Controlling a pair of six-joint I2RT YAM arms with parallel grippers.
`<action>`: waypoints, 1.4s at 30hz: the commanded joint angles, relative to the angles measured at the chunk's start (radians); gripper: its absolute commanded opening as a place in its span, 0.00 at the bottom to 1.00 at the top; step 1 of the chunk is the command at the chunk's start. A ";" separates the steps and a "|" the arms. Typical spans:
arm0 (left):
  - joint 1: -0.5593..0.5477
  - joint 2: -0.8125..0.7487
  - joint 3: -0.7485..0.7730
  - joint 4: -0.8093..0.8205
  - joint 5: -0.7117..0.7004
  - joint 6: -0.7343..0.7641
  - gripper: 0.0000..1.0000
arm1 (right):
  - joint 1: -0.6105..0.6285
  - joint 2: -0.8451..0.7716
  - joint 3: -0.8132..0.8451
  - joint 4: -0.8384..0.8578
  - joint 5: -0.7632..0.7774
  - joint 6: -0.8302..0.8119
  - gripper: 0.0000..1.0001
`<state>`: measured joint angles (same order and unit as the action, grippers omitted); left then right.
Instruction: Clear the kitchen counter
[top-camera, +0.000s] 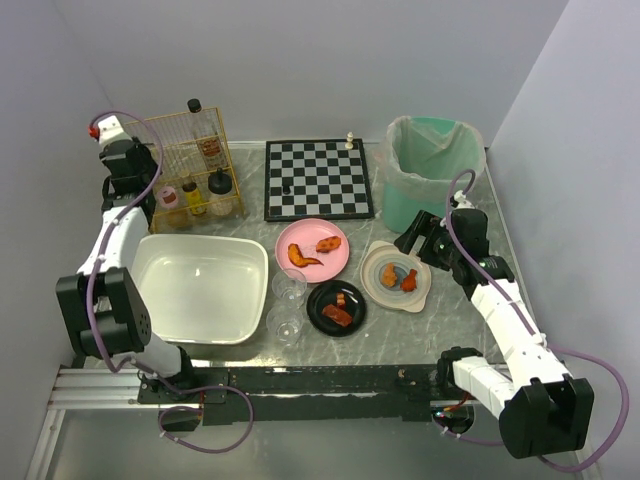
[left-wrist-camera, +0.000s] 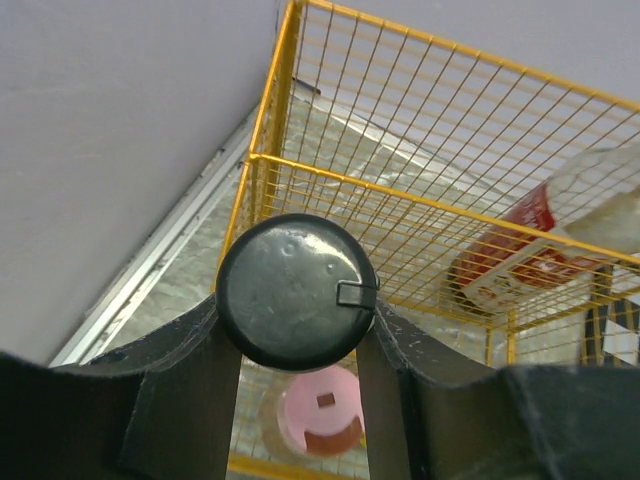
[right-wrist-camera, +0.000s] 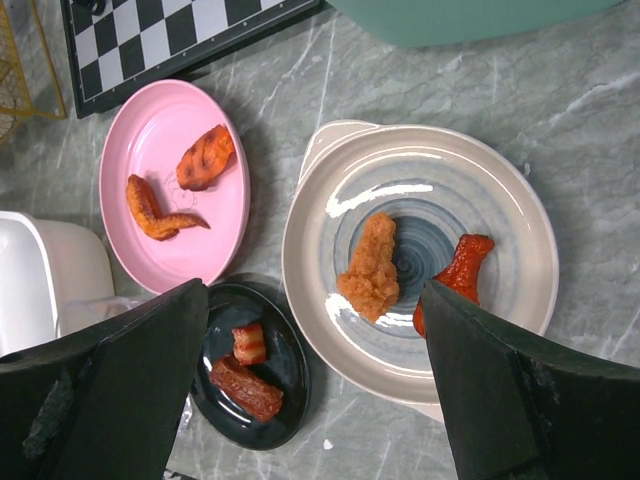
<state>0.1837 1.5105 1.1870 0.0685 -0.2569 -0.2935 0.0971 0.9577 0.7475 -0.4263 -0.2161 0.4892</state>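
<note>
Glasses, black plate crowd centre; kitchen counter bare at near edge.

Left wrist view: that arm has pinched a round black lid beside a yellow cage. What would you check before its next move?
1. Left gripper shut on black lid: ok.
2. What hangs under the lid: cannot tell.
3. Lid clear of the yellow rack wires: cannot tell.
4. Right gripper open, empty, above the beige plate: ok.
5. Kitchen counter cleared: not ok, pink plate remains.
</note>
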 joint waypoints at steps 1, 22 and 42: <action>0.008 0.049 -0.007 0.158 0.034 0.005 0.01 | -0.007 0.001 0.033 0.032 0.003 -0.006 0.93; -0.032 0.257 0.011 0.182 -0.010 0.068 0.02 | -0.005 0.038 0.027 0.049 0.003 0.012 0.93; -0.056 0.364 0.114 0.022 -0.058 0.068 0.57 | -0.007 0.041 0.030 0.044 -0.006 0.002 0.93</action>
<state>0.1272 1.8332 1.2819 0.2020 -0.3149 -0.2039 0.0971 0.9993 0.7475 -0.4107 -0.2127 0.4995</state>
